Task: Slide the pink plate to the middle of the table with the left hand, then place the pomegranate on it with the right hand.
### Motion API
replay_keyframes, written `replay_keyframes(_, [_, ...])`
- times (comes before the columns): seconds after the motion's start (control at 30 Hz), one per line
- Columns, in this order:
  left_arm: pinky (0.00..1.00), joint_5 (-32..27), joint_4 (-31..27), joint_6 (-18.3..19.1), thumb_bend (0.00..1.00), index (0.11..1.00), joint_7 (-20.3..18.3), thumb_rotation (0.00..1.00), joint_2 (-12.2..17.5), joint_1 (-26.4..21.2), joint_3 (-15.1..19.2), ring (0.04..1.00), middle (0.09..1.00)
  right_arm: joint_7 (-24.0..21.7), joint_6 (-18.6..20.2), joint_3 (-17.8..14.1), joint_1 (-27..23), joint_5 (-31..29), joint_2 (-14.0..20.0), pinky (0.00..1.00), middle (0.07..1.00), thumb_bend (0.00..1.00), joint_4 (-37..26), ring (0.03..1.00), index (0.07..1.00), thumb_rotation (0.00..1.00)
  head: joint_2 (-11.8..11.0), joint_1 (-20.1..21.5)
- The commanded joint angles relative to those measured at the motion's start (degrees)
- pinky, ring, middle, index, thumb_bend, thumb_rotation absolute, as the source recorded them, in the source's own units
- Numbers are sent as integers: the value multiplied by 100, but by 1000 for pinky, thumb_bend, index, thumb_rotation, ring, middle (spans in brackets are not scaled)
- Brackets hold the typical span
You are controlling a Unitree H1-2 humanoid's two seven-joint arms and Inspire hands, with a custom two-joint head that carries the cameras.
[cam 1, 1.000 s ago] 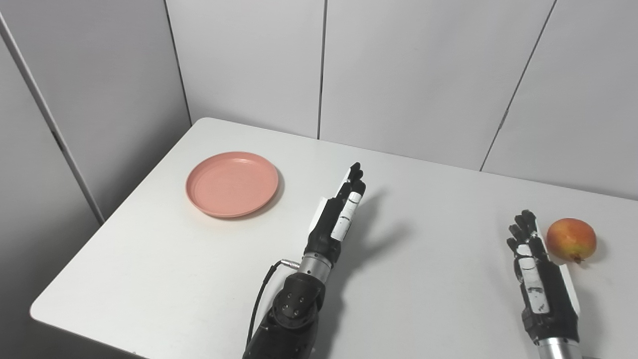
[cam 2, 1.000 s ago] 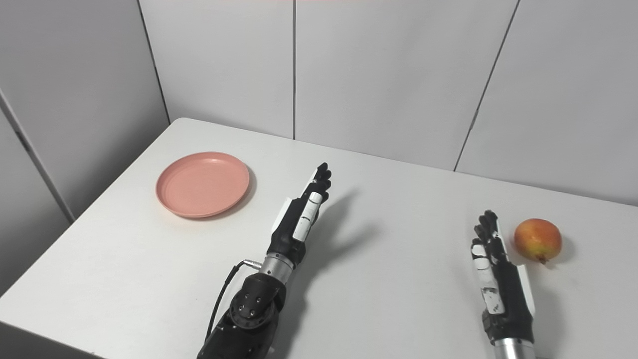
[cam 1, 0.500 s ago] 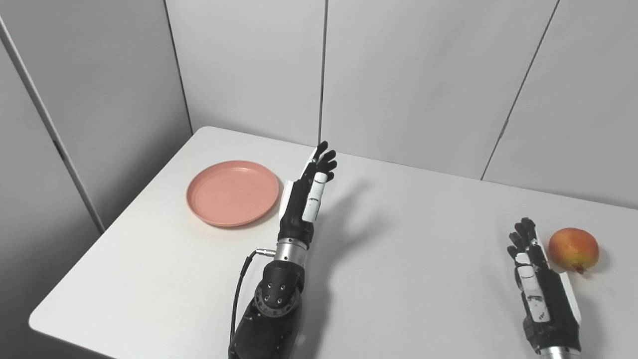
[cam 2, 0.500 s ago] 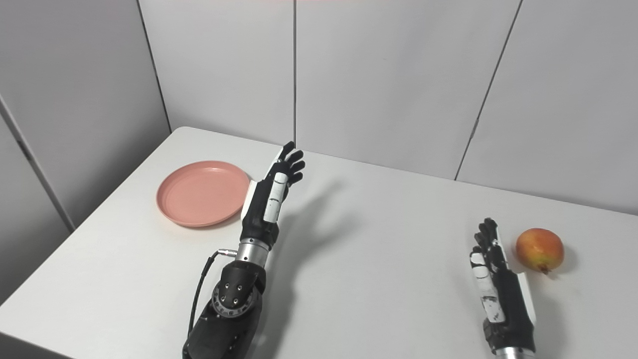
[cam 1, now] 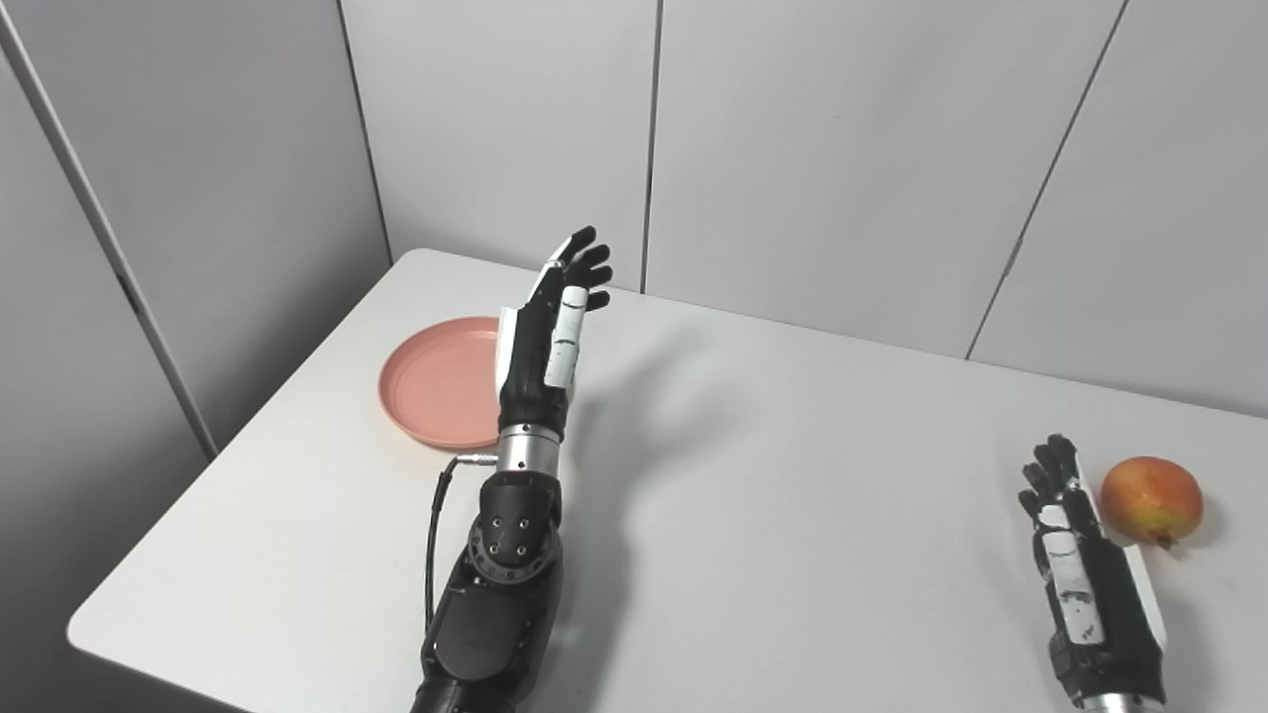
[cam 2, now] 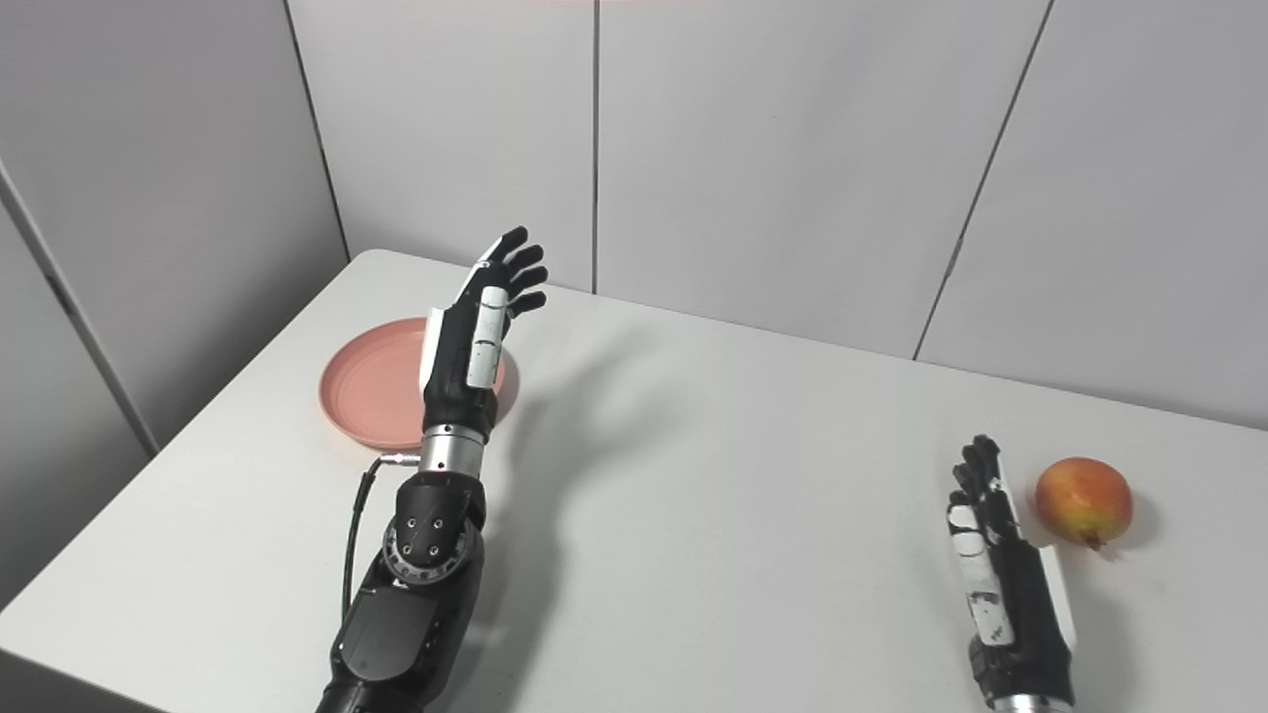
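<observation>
The pink plate (cam 1: pixel 436 381) lies on the white table near its far left corner. My left hand (cam 1: pixel 548 337) is raised above the plate's right edge, open, fingers spread and pointing away from me; it hides that side of the plate. The red and yellow pomegranate (cam 1: pixel 1151 487) rests at the table's right side. Just left of the fruit and a little nearer, my right hand (cam 1: pixel 1080 564) lies low over the table, open and flat, holding nothing and not touching the pomegranate.
The white table (cam 1: pixel 792 475) has a rounded far left corner and a left edge close to the plate. Grey wall panels (cam 1: pixel 792 149) rise right behind it. A black cable (cam 1: pixel 436 525) loops beside my left forearm.
My left hand has swung left and lifted, from the middle of the table to above the plate's right edge. The camera has shifted slightly. The right hand, plate and pomegranate stay put.
</observation>
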State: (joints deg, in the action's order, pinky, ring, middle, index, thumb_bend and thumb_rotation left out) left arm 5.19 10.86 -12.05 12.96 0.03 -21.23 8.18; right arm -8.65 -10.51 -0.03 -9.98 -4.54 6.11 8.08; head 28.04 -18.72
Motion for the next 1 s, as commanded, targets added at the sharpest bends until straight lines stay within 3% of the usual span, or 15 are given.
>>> replay_keyframes(0.0, [731,72,-99,-183,750,787,117,1000,139,-345,68,772,791,-58,-215,-26,24,-85,26,1000,1000,559,108,1000,1000,880,5,-2])
replay_keyframes(0.4, [809,218,-41,9,736,810,273,1000,640,-357,276,798,811,-109,-200,-33,15,-161,30,1000,1000,556,91,1000,1000,862,-16,-67])
replay_keyframes(0.63, [786,112,122,2,786,828,302,1000,906,-385,440,814,831,-96,-124,-36,12,-157,19,1000,1000,572,82,1000,1000,857,-23,-61])
replay_keyframes(0.97, [790,-42,176,6,744,824,316,1000,1160,-362,709,811,824,-73,-79,-5,14,-77,6,1000,1000,563,97,1000,1000,867,-26,3])
